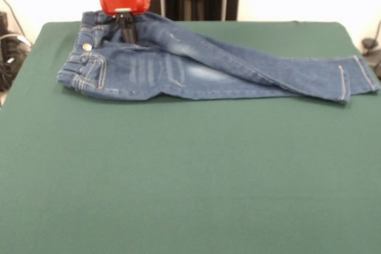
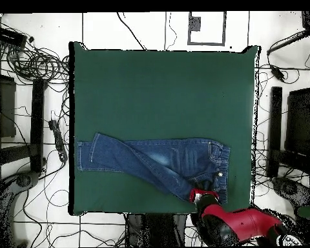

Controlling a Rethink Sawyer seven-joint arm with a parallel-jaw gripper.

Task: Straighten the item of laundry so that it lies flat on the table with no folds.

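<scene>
The small blue denim jeans [image 1: 196, 72] lie across the far part of the dark green table [image 1: 178, 176]. The waistband and brass button are at the left, and the legs run to the right. One leg lies slanted over the other, and the far waist edge is bunched. My gripper [image 1: 127, 35] comes down at a slant onto the far waist edge, shut on the denim there. In the overhead view the jeans [image 2: 157, 158] lie near the table's [image 2: 157, 84] bottom edge, with the gripper [image 2: 199, 192] at their lower right corner.
The jeans' leg cuffs reach close to the table's right edge in the front view [image 1: 357, 75]. Tangled cables [image 2: 35, 61] and dark stands [image 2: 274, 129] lie on the floor around the table. The robot's red arm [image 2: 238, 223] sits below the table's bottom edge.
</scene>
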